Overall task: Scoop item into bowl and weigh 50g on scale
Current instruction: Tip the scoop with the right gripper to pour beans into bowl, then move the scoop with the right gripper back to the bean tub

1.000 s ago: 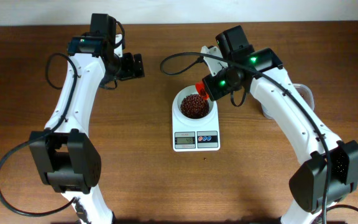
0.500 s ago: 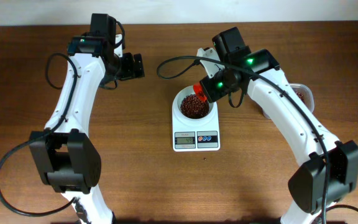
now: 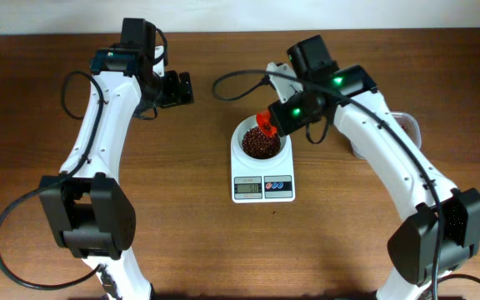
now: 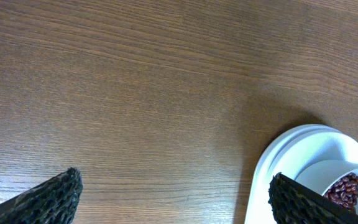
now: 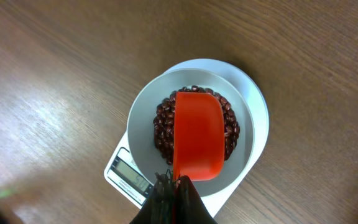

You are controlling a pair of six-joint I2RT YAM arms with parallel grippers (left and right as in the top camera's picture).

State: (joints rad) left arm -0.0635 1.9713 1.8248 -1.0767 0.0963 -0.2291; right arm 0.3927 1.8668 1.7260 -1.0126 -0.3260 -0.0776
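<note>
Many beans (image 5: 163,126) fill bowl (image 5: 143,112) on scale (image 5: 261,112), below right gripper (image 5: 173,185) clenching red scoop (image 5: 197,140); left gripper (image 4: 173,190) released.

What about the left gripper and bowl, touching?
Apart. Overhead shows the left gripper well left of the bowl, bare table between them.

The overhead view looks down at a slant; both closer wrist views share the bowl (image 5: 143,134) with it.
</note>
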